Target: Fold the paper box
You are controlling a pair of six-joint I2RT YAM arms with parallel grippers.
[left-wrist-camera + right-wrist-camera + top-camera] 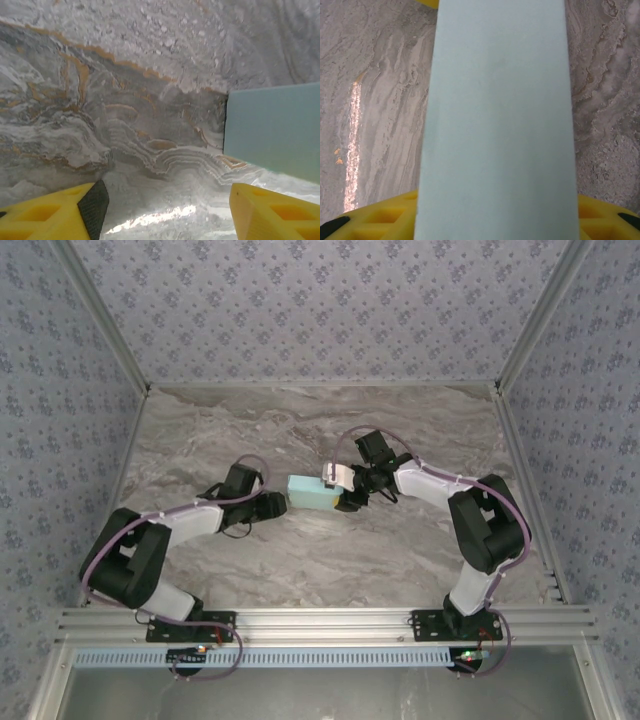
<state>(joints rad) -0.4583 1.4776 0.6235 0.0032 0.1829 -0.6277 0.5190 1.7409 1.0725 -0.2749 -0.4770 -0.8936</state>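
Note:
The paper box (310,491) is a small, pale aqua block at the middle of the marble table. My right gripper (345,496) is at its right end. In the right wrist view the paper box (497,125) runs straight out from between the yellow fingers (385,217), which press on both of its long edges and hold it. My left gripper (277,504) is just off the box's left end. It stands open (169,210) over bare marble, with the paper box (272,131) ahead on the right, apart from its fingers (92,205).
The marble tabletop (320,430) is walled in by patterned panels at the back and both sides. An aluminium rail (320,620) with both arm bases runs along the near edge. A yellow bit of my left gripper (427,2) shows beyond the box's far end.

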